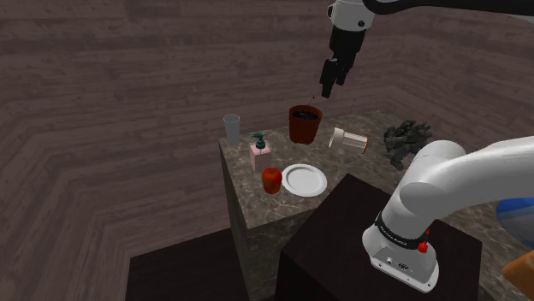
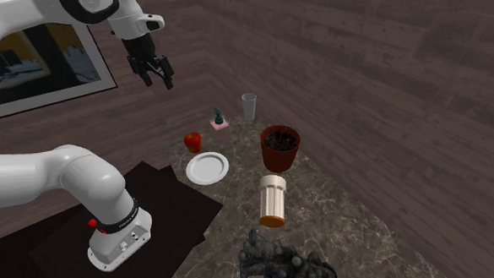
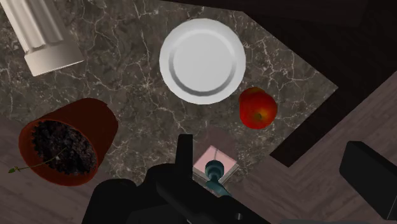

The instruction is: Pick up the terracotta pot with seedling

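Shoulder view, bench (image 1: 351,171): glass (image 1: 232,128), pink soap dispenser (image 1: 260,154), red apple (image 1: 272,180), white plate (image 1: 305,180), terracotta pot (image 1: 305,125) upright at plate's 12 o'clock, jar (image 1: 349,140) lying at pot's 3 o'clock; hand (image 1: 329,85) hangs high at pot's 1 o'clock, wide, empty.

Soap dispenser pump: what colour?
Teal pump on a pink soap dispenser; best in the wrist view.

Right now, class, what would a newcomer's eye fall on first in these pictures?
The black gripper hangs open high above the dark marbled table. On it stands a reddish-brown pot of dark soil next to a toppled jar, and a bright red apple sits beside a white plate.
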